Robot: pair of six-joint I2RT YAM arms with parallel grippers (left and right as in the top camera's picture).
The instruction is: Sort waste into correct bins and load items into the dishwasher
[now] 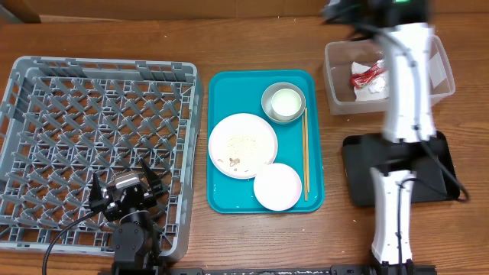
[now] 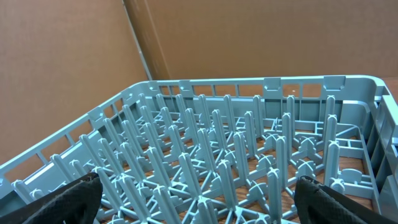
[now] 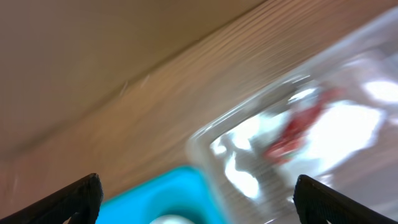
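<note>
The grey dish rack (image 1: 46, 114) stands at the left, and my left gripper (image 1: 122, 181) hangs open and empty over its near edge; its lattice fills the left wrist view (image 2: 205, 137). On the teal tray lie a round plate (image 1: 256, 134) with rice crumbs (image 1: 235, 159), a grey metal bowl (image 1: 267, 95) holding a white cup (image 1: 284, 104), a pale bowl (image 1: 277, 186) and chopsticks (image 1: 306, 153). The clear tub (image 1: 340, 76) holds a red wrapper (image 1: 367, 74) and a white napkin (image 1: 376, 87). My right gripper (image 1: 342, 11) is open and empty above the tub's far left corner (image 3: 249, 149).
The flat teal tray (image 1: 229, 84) sits between rack and tub. The black tray (image 1: 359, 183) lies at the right, partly hidden by my right arm. The right wrist view is motion-blurred and shows the wrapper (image 3: 298, 124) and the teal tray's corner (image 3: 168, 190).
</note>
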